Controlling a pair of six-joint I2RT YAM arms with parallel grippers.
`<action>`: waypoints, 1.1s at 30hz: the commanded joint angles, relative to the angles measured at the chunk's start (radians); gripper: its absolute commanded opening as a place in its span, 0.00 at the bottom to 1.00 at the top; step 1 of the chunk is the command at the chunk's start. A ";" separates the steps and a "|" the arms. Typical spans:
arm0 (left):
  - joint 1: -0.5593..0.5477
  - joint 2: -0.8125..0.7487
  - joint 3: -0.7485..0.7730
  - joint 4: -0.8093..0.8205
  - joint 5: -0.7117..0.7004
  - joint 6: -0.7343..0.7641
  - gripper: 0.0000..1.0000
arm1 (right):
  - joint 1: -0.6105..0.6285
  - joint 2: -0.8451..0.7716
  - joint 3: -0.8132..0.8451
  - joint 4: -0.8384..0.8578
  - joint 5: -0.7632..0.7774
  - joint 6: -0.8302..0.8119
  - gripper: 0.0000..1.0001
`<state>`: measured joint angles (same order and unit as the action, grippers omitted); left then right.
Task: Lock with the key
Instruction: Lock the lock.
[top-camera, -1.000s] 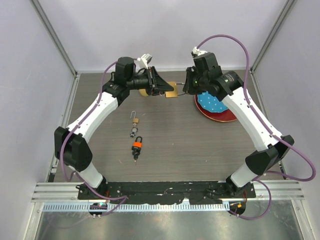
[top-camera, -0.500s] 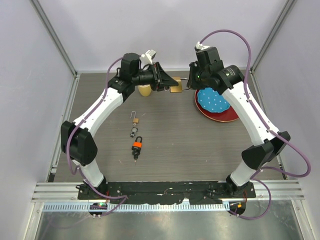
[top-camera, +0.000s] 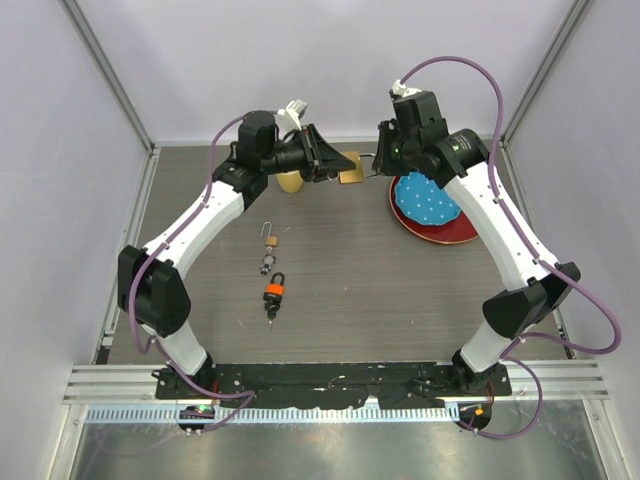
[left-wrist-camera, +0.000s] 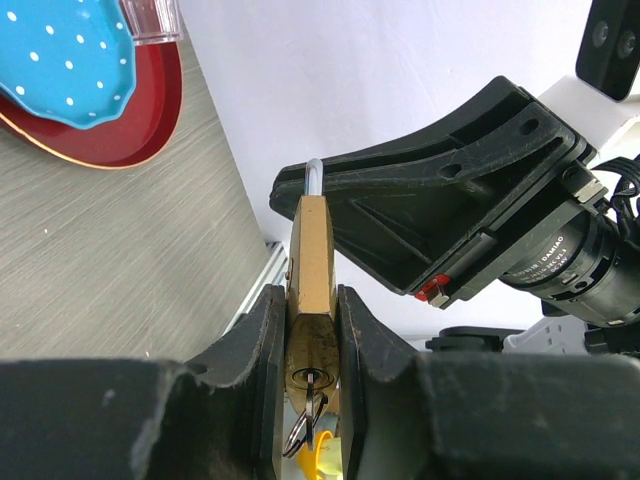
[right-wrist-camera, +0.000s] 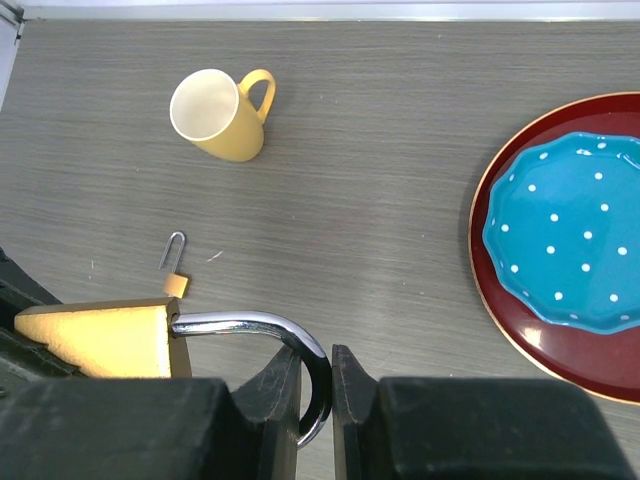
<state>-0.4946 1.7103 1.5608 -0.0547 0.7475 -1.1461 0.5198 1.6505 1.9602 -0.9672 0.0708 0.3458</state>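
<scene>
Both arms are extended toward the far centre of the table (top-camera: 380, 290) and are raised above it. The left arm (top-camera: 200, 215) reaches in from the left and the right arm (top-camera: 500, 225) from the right, so that the two wrists face each other. The left gripper (left-wrist-camera: 312, 320) is clamped narrowly on the body of the brass padlock (left-wrist-camera: 312, 250), with one finger against each flat side. The right gripper (right-wrist-camera: 315, 385) is closed on the curved end of the shackle (right-wrist-camera: 255, 322), which protrudes from the lock body. The padlock is therefore held in the air between the two grippers, clear of the table surface. A key (left-wrist-camera: 308, 405) is seated in the keyway on the end face of the lock, between the left fingers. A yellow mug (right-wrist-camera: 222, 115) stands upright on the table beneath the left gripper and is partly hidden by it in the top view. A small padlock (top-camera: 270, 238) with its shackle open and an orange padlock (top-camera: 275, 292) lie nearer the bases. A blue dotted dish (right-wrist-camera: 565, 235) rests on a red plate (right-wrist-camera: 520, 330) below the right arm.
</scene>
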 joint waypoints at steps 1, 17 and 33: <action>-0.187 0.106 -0.033 0.154 -0.088 -0.027 0.00 | 0.210 -0.040 0.103 0.573 -0.799 0.208 0.02; -0.248 0.209 0.068 0.194 -0.129 -0.056 0.00 | 0.212 -0.044 0.094 0.645 -0.875 0.234 0.02; -0.193 0.140 -0.103 0.239 -0.093 -0.072 0.00 | 0.134 -0.090 0.048 0.513 -0.720 0.179 0.02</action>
<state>-0.5224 1.7927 1.5742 0.2100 0.5797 -1.2236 0.4847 1.6489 1.9644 -0.8913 0.1360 0.3946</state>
